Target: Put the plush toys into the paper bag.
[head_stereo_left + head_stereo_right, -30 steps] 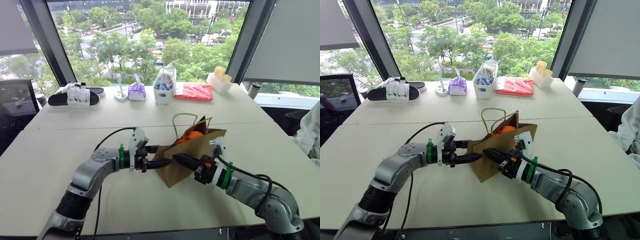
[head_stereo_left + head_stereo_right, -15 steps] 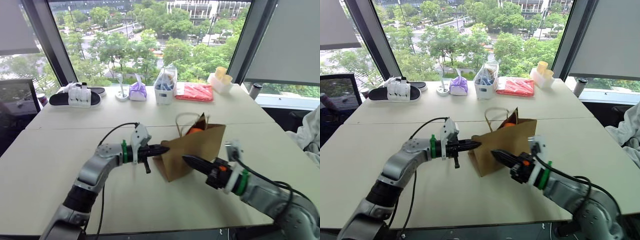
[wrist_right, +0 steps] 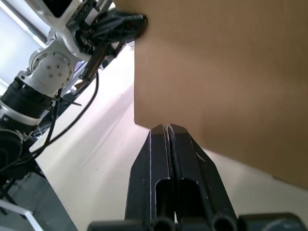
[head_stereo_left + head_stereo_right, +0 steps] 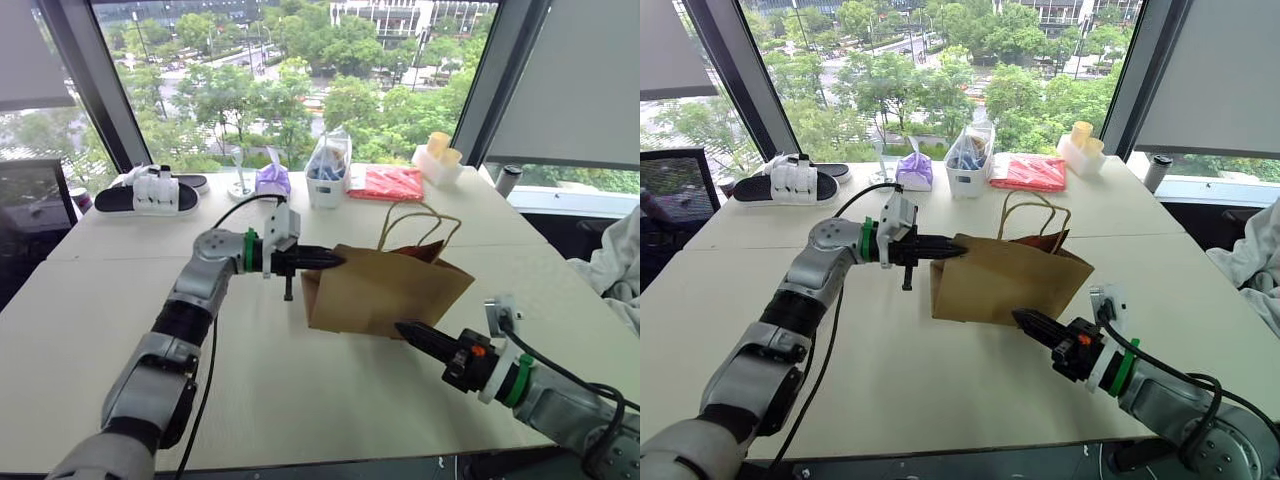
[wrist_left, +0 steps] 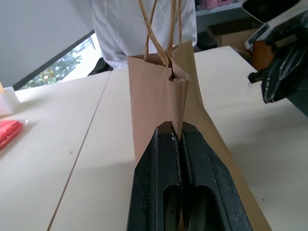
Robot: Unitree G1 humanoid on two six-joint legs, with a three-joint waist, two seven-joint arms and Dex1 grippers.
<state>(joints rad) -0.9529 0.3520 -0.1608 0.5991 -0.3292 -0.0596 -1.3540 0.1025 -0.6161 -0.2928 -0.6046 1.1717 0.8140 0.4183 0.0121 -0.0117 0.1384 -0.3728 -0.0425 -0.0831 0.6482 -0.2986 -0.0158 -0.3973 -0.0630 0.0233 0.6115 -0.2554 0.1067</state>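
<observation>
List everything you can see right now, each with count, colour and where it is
Paper bag: one, brown, table middle, pinched at its edge by the left gripper.
Red packet: one, far table edge.
Purple pouch: one, far edge, left of the clear bag.
Clear bag: one, far edge.
Sandals: two, black and white, far left.
Yellow cups: two, far right, in a white tray.
Left gripper: black, shut on bag.
Right gripper: black, shut, below bag.
</observation>
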